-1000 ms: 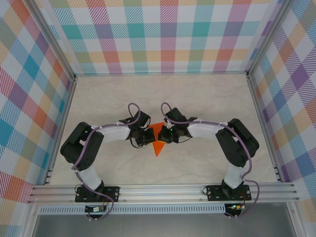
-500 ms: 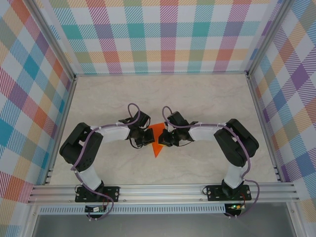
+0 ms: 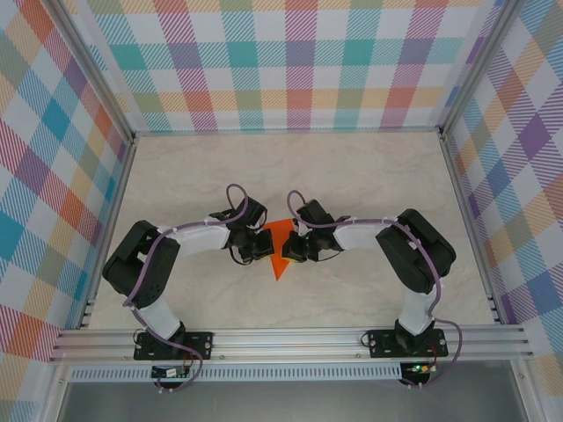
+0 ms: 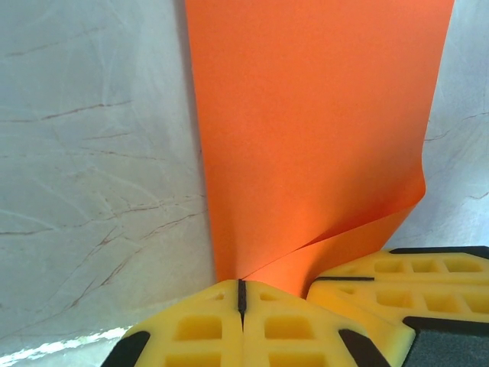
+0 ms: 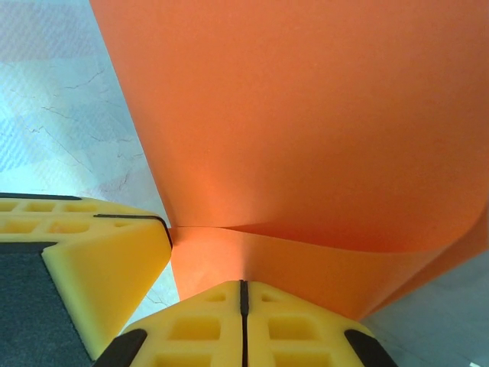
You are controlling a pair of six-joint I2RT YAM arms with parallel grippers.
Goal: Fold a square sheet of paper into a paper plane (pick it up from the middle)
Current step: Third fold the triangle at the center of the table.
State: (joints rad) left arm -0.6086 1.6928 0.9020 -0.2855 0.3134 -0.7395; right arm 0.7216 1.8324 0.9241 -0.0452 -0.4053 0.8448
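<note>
The square sheet of paper (image 3: 280, 264) is bright orange and partly folded into a narrow wedge whose point faces the near edge. It lies on the table between my two grippers. My left gripper (image 3: 266, 246) is shut, its yellow tips (image 4: 241, 284) touching the paper (image 4: 306, 138) where a raised flap meets the flat layer. My right gripper (image 3: 288, 249) is shut too, its tips (image 5: 244, 287) resting on the outer edge of the folded-over flap. No paper shows between either pair of jaws. The two grippers' fingertips nearly meet.
The pale marble tabletop (image 3: 369, 176) runs to checkered walls at the back and both sides. An aluminium rail (image 3: 290, 338) with the arm bases crosses the near edge. The right gripper's fingers (image 4: 397, 279) crowd the left wrist view, and the left fingers (image 5: 99, 252) crowd the right wrist view.
The right arm's elbow has swung slightly left and its gripper has edged closer over the paper. The left arm and the paper have barely moved.
</note>
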